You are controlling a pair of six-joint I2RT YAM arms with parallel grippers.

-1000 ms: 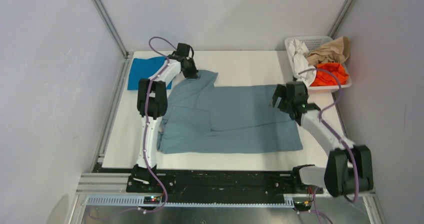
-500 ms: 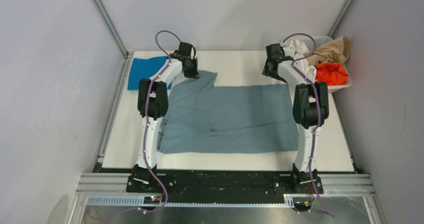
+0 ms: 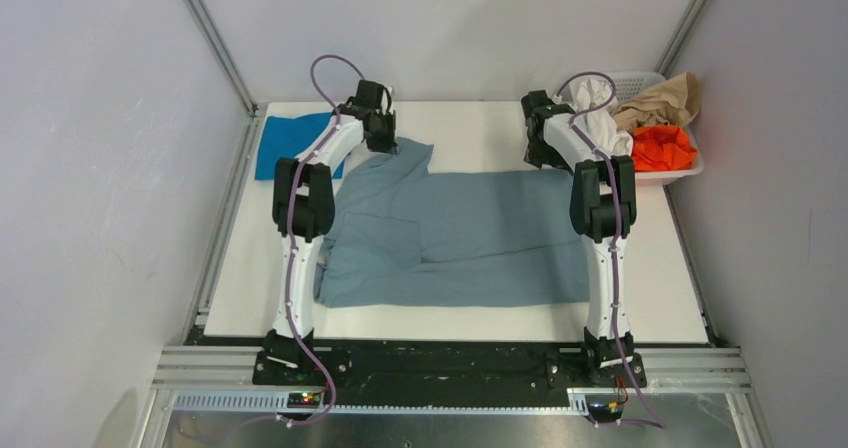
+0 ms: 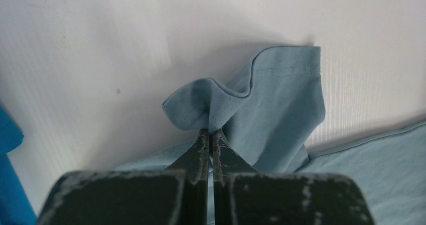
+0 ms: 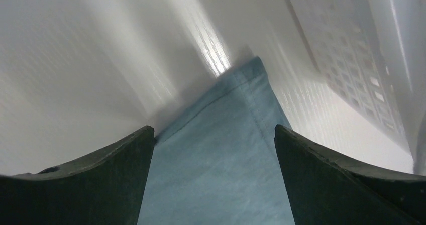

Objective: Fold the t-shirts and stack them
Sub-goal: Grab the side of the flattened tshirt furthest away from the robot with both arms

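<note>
White table [image 3: 480,128] between pale grey walls, seen from above. Spread flat across the middle, large grey-blue shirt [image 3: 470,238], long axis running left to right, one part already folded over on the left side. At the far left corner of the table, brighter blue shirt [image 3: 288,144], lying flat and apart from the work. At the far right, basket [image 3: 668,175] of other cloth. At the big shirt's far left corner, left gripper [image 3: 385,144]; at its far right corner, right gripper [image 3: 540,154].

Left wrist view: fingers closed tight on a raised pinch of grey-blue cloth, stitched hem curling beyond the tips.

Right wrist view, blurred: fingers spread wide, holding nothing. Far right corner of the shirt straight ahead and below, pointing away, right of the gap's centre. Likely next: lowering and closing on that corner, a job for the right arm as the nearer one, then carrying the far edge toward the near one by both ends.
</note>
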